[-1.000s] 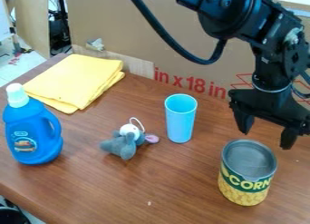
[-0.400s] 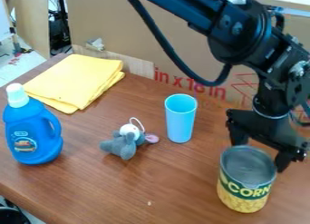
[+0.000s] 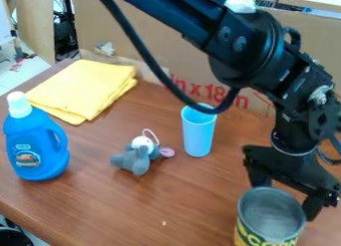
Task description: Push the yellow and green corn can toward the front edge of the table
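At the right, my gripper [image 3: 286, 199] stands open, its fingers pointing down at the back of the corn can [image 3: 269, 214]. One finger is at the can's back left, partly hidden by its rim, and the other is by its right side. The can is upright, with a grey metal top and a green and yellow label, its lower part cut off by the view's bottom edge. A light blue cup [image 3: 198, 131] stands upright behind and left of the can. Left of the cup lies a grey plush mouse [image 3: 136, 158].
A blue bottle [image 3: 37, 145] with a white cap stands at the table's left. Behind it lies a folded yellow cloth [image 3: 83, 88]. A cardboard sheet [image 3: 153, 31] rises along the table's back edge. My arm and its hanging cable cross above the cup.
My gripper has come down and toward the table's front, to the can. The can has shifted toward the front, past where it stood. Cup, mouse, bottle and cloth have kept their places.
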